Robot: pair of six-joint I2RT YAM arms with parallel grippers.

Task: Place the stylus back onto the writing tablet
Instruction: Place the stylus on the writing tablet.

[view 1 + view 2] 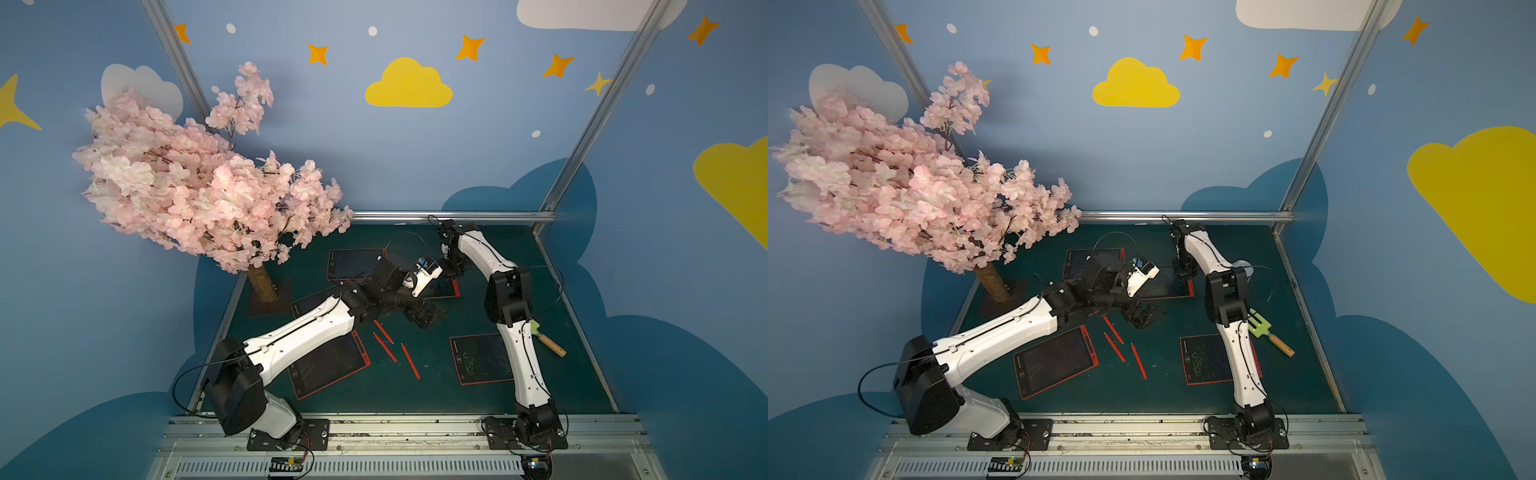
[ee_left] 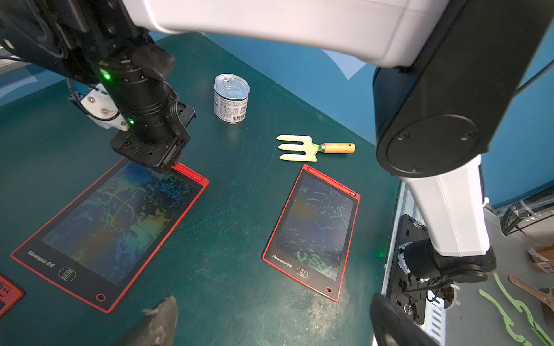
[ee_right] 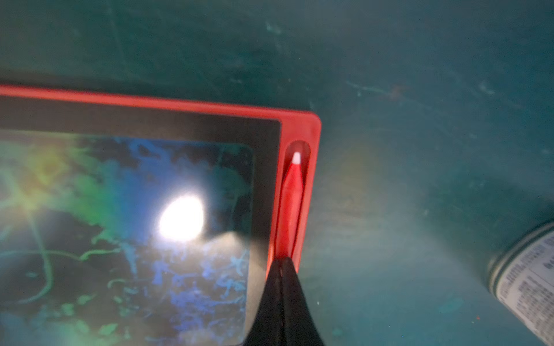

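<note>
Resting in the side groove of the writing tablet, a red stylus.

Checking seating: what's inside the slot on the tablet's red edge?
A red stylus lies in the slot, white tip toward the corner. Its rear end is hidden under the shut right gripper.

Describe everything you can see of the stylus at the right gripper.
The stylus is a slim red pen, plastic by its look, tapering to a small white tip. It lies lengthwise in the groove along the red frame of the tablet, tip near the corner. The right gripper, jaws shut, covers its rear; whether it pinches or only presses is unclear.
</note>
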